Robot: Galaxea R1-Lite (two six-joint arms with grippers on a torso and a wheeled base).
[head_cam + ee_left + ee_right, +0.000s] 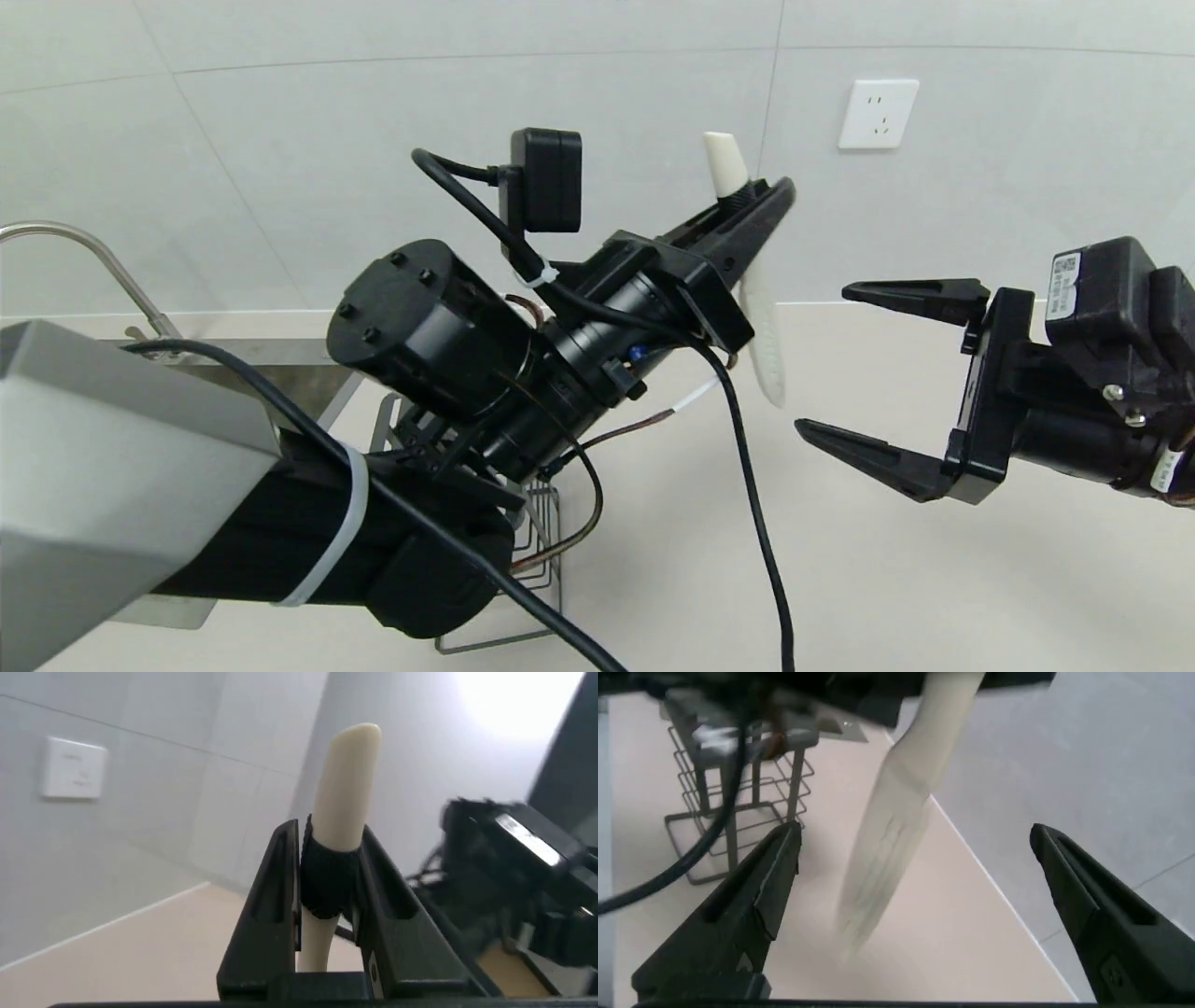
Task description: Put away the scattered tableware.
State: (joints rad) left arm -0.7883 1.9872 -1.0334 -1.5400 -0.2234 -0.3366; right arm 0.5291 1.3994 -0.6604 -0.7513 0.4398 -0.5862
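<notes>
While held above the countertop [934, 579], the white utensil [764, 345] is clamped near its handle between the narrowed fingers of the left gripper [761, 201], with its broad end hanging down. The right gripper [822, 359] is positioned just beside it, with fingers spread wide and nothing grasped. A wire rack [546, 560] is seen on the countertop beneath the left arm.

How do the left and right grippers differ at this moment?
The left gripper is shut on a white utensil; the right gripper is open and holds nothing. The left gripper angles upward toward the wall; the right gripper lies roughly level, its open jaws facing the utensil's lower end. Both are black and raised above the counter.
</notes>
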